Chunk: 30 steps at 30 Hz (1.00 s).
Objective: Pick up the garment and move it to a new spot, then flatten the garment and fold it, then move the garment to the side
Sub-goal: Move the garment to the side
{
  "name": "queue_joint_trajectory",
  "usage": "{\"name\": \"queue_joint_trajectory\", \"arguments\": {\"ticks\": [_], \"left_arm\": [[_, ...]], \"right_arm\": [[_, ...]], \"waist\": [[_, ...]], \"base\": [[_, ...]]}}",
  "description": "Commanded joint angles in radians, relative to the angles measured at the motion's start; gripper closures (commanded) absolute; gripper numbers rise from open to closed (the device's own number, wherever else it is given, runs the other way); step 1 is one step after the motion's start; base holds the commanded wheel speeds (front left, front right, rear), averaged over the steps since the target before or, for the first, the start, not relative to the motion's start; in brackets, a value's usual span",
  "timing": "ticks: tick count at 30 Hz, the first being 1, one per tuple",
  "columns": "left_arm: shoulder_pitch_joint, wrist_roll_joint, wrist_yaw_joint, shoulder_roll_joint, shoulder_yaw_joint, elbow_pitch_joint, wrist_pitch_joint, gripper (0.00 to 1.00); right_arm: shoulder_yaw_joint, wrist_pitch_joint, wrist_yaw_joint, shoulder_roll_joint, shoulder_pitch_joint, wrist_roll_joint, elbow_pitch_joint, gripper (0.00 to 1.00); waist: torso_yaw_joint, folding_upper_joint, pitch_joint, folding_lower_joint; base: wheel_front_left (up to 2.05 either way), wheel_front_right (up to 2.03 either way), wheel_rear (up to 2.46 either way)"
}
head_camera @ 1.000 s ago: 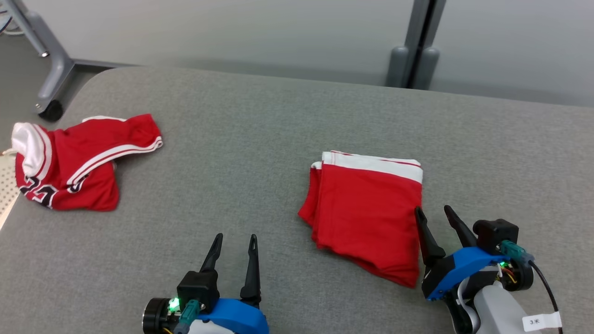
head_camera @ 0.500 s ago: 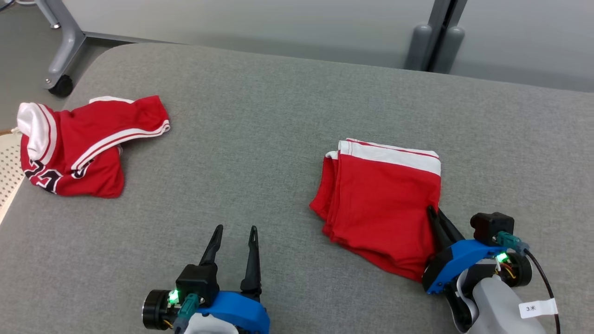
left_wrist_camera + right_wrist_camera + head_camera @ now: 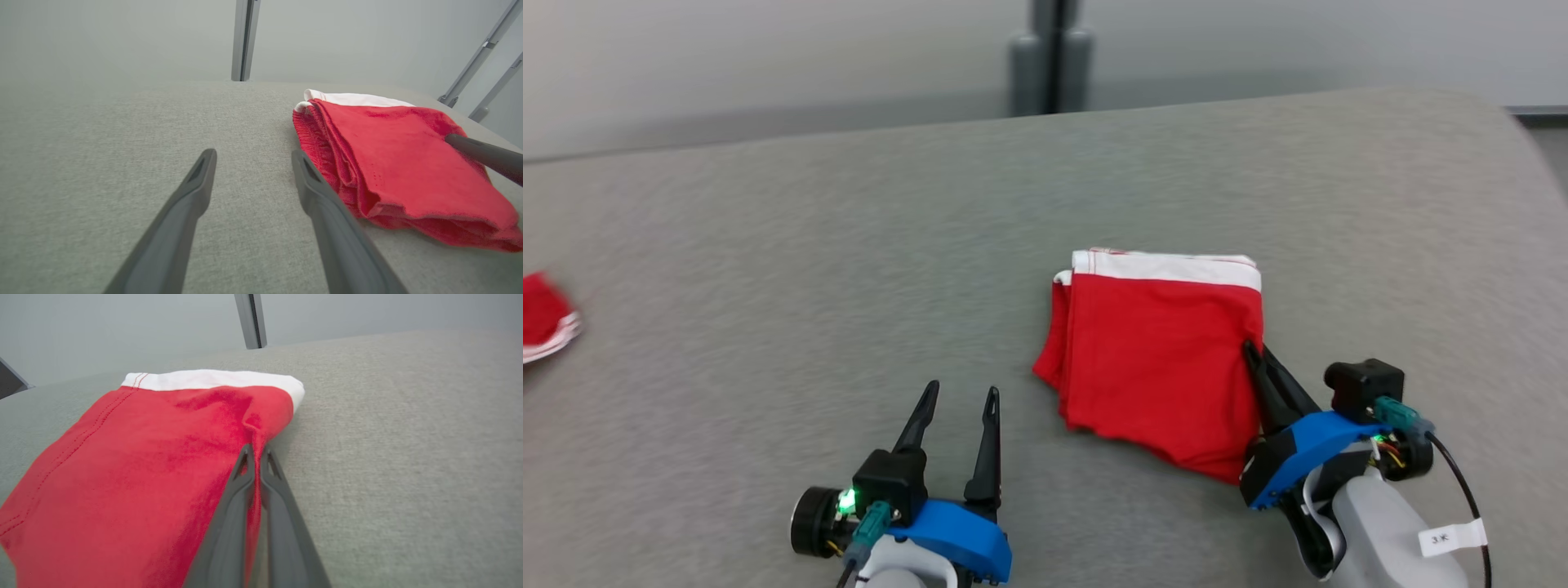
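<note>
The right gripper (image 3: 1250,349) has its two fingers pinched together on the right-hand edge of the folded garment (image 3: 1160,359), and a small ridge of red cloth puckers up at the tips (the right wrist view shows the pinch plainly). The grip sits about midway along that side edge, which I judge suits dragging or lifting the whole stack sideways without undoing the folds. The left gripper (image 3: 961,389) has its fingers spread and holds nothing. It is near the garment's layered left edge but apart from it, likely placed ready to steady the stack. The garment lies as a tidy rectangle, white band at the far end, on the grey table (image 3: 809,245), right of centre. Folding looks done and the move to the side is under way. A scrap of another red cloth (image 3: 543,322) lies at the far left.
</note>
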Motion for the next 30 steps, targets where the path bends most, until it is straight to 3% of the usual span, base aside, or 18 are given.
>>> {"name": "queue_joint_trajectory", "arguments": {"ticks": [1,8,13,19,24,30], "left_arm": [[-0.015,-0.007,-0.003,0.0,-0.002,0.006,-0.003,0.0],[-0.044,0.002,-0.012,0.0,0.007,0.027,-0.003,0.0],[-0.066,0.005,-0.016,0.0,-0.001,0.04,-0.003,0.0],[-0.089,0.012,-0.02,0.001,-0.013,0.052,-0.003,0.0],[-0.097,0.023,-0.016,0.0,-0.016,0.058,-0.003,0.0],[-0.134,0.056,-0.014,0.0,-0.011,0.06,-0.003,0.0]], "right_arm": [[0.021,0.0,0.0,-0.003,0.021,0.02,-0.01,1.0],[0.109,-0.001,0.0,-0.004,0.029,0.076,-0.02,1.0],[0.128,0.0,0.0,-0.003,0.031,0.077,-0.017,1.0],[0.099,0.0,0.0,-0.032,-0.006,0.049,0.01,1.0],[0.063,0.0,0.0,-0.097,-0.056,0.011,0.033,1.0],[-0.027,0.0,0.0,-0.273,-0.18,-0.068,0.115,1.0]], "waist": [[-0.128,-0.0001,-0.064,0.0001],[-0.318,-0.0001,-0.044,0.0001],[-0.373,-0.0001,-0.021,0.0001],[-0.346,-0.0001,0.016,0.0001],[-0.299,-0.0001,0.052,0.0001],[-0.189,-0.0001,0.143,0.0001]], "base": [[0.0,0.0,0.0],[0.0,0.0,0.0],[0.0,0.0,0.0],[0.0,0.0,0.0],[0.0,0.0,0.0],[0.0,0.0,0.0]]}}
